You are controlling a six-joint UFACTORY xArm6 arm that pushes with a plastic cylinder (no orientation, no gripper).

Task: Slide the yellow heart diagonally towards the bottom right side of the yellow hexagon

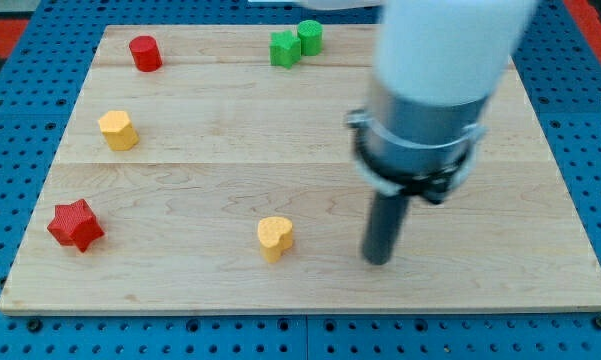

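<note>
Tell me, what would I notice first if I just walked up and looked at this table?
Probably the big white and black robot arm at the view's right, with my tip touching the pale wooden board. To its left, apart from it, sits the small yellow heart block, with a bright red star block near the view's left edge.

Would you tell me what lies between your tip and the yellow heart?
Nothing: in the camera view, only bare board separates my tip from the yellow heart, which sits toward the view's left of it.
</note>
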